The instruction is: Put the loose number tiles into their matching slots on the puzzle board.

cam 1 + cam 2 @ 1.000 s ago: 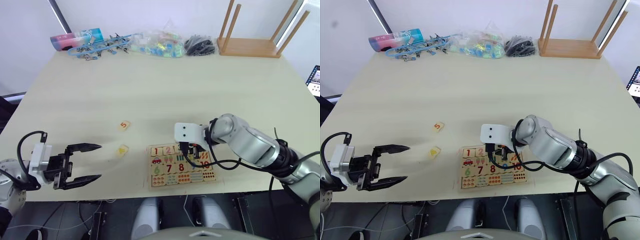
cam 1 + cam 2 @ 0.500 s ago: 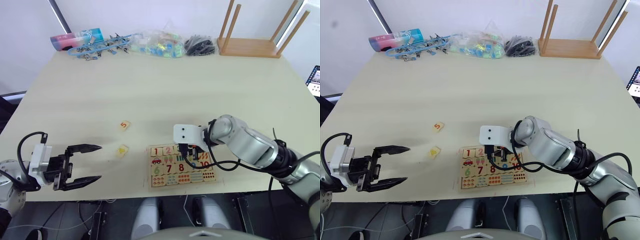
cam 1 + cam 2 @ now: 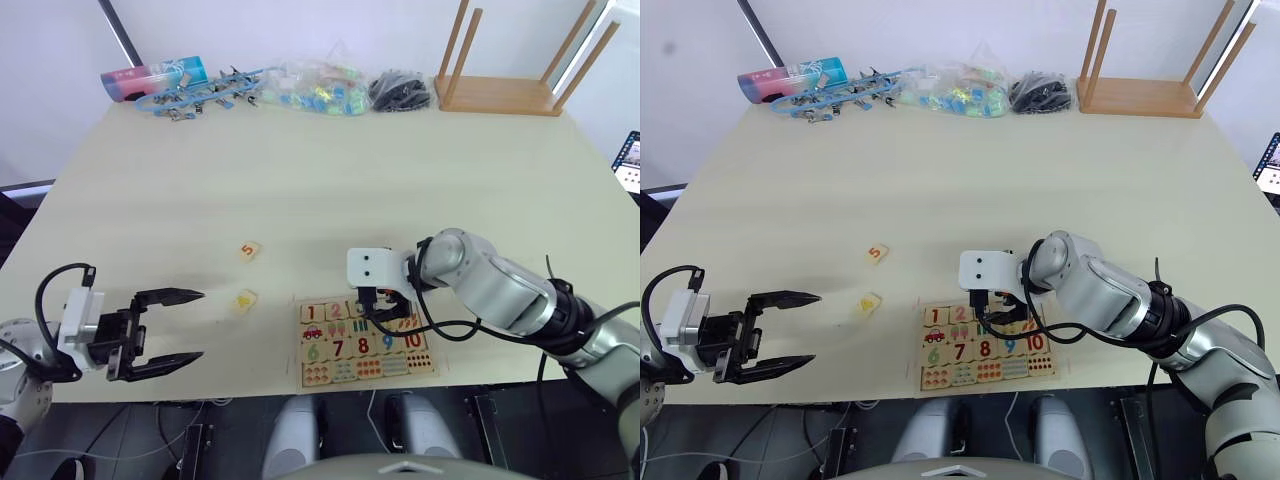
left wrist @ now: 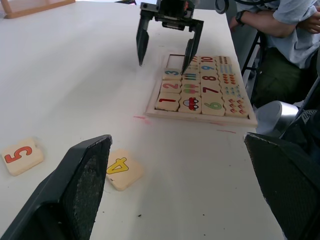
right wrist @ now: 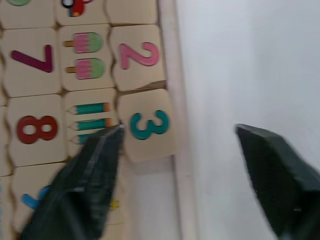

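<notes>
— Right claw (image 4: pixel 165 37) first: where is it, and how do its fingers stand?

— Spread wide, pinching nothing, at the far edge of the puzzle board (image 3: pixel 368 345). One fingertip (image 4: pixel 188 54) is beside the green 3 tile (image 5: pixel 148 125); the other hangs over the bare surface (image 3: pixel 330 180) just past the rim.

— And the board itself?

— Flat on the pale surface, close to its near edge, right of centre. In its far row the red 1 tile (image 4: pixel 169 102), the 2 tile (image 5: pixel 136 55) and the 3 tile sit in their matching slots. The 3 tile lies slightly crooked. The slot beyond it (image 4: pixel 174 61) is bare.

— Left claw (image 3: pixel 166 326)?

— Also spread and holding nothing, low at the near left, well apart from the board.

— Which loose tiles are out?

— Two. The yellow 4 tile (image 3: pixel 243 300) lies on the surface between the left claw and the board, nearer the board. The orange 5 tile (image 3: pixel 249 250) lies a little farther back.

— Anything else?

— A wooden stand (image 3: pixel 500 90) at the far right, and a row of clutter along the far edge: bags (image 3: pixel 320 90), a black bundle (image 3: pixel 400 92), blue straps (image 3: pixel 200 95). A person's arm (image 4: pixel 280 17) shows beyond the board.
</notes>
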`<state>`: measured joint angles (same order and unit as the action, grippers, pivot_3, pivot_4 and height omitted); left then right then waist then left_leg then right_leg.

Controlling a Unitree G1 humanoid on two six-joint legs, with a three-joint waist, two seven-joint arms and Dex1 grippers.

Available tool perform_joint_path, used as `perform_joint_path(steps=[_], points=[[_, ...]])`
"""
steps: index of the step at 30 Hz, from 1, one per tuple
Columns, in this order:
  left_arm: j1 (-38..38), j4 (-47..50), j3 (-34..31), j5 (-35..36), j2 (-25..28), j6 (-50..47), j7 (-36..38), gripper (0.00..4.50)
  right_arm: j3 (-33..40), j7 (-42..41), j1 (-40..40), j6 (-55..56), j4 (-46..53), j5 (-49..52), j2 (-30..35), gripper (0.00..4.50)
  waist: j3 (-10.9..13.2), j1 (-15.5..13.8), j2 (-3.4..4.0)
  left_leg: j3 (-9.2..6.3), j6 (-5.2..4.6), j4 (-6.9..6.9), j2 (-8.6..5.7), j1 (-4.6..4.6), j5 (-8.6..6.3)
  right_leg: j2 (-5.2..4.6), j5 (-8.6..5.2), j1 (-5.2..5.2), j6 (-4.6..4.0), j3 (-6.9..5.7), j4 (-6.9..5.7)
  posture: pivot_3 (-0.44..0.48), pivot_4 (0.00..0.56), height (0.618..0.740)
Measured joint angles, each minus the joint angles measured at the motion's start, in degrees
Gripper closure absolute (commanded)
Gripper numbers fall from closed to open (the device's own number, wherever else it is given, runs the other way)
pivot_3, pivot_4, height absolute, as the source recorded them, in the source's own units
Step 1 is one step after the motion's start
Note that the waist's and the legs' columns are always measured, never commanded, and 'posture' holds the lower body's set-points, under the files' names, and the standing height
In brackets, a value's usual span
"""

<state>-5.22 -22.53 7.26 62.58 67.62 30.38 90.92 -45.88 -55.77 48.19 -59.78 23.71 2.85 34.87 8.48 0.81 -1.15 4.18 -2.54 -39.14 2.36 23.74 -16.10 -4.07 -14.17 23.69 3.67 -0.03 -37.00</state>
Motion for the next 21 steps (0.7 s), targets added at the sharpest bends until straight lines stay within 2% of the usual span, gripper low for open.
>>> perform_joint_path(steps=[14,19,21], points=[[1.65,0.04,0.04,-0.13,0.00,-0.20,0.00,0.00,2.00,-2.87,2.35,-0.88,-1.27,2.63,0.98,0.10,0.00,0.01,0.01,-0.01,0.00,0.00,0.00,0.01,0.00,0.00,0.00,0.00,0.00,-0.01,0.00,0.000,0.150,0.737],[1.92,0.03,0.06,-0.28,-0.01,-0.27,0.00,0.00,6.03,-3.22,2.10,1.05,-2.69,4.45,0.85,0.10,0.00,-0.02,0.00,0.00,-0.01,0.00,0.00,0.01,0.00,0.00,0.00,0.00,0.00,-0.01,0.00,0.000,0.150,0.737],[1.98,0.03,0.06,-0.36,-0.01,-0.30,0.00,0.00,7.46,-3.13,1.51,2.49,-3.38,4.93,0.53,0.63,0.00,-0.02,0.00,-0.01,0.00,0.00,0.00,0.01,0.00,0.00,0.00,0.00,0.00,-0.01,0.00,0.000,0.150,0.737]])
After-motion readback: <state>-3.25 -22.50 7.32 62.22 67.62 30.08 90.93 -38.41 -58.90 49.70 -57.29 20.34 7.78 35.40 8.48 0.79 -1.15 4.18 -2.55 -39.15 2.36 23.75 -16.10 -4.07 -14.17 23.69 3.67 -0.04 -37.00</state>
